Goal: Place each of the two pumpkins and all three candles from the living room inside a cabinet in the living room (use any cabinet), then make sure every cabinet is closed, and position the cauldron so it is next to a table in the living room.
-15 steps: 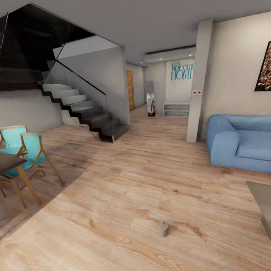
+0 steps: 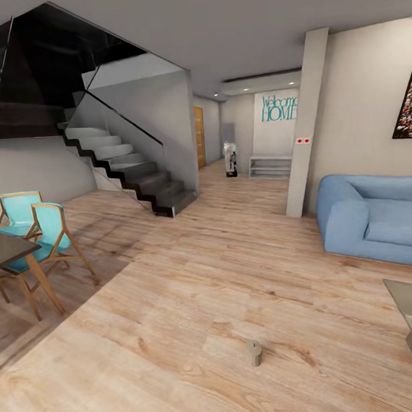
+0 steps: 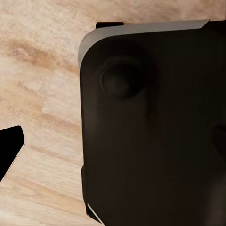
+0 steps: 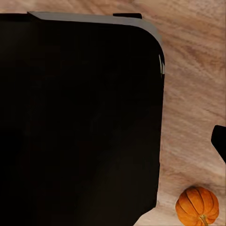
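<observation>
Wooden plank floor (image 2: pixel 193 293) carrying one candle (image 2: pixel 254 352), which is standing upright at about 6 o'clock in the head view. Blue sofa (image 2: pixel 379 218) is resting at 3 o'clock, teal chairs (image 2: pixel 39 233) at 9 o'clock. In the right wrist view, a pumpkin (image 4: pixel 197 206) is sitting on the floor.

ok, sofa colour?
Blue, the sofa; clearest in the head view, by the right wall.

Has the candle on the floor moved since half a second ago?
No. The candle sits on the same floorboard knot; it, the sofa and the whole picture shifted together, so the camera turned.
</observation>
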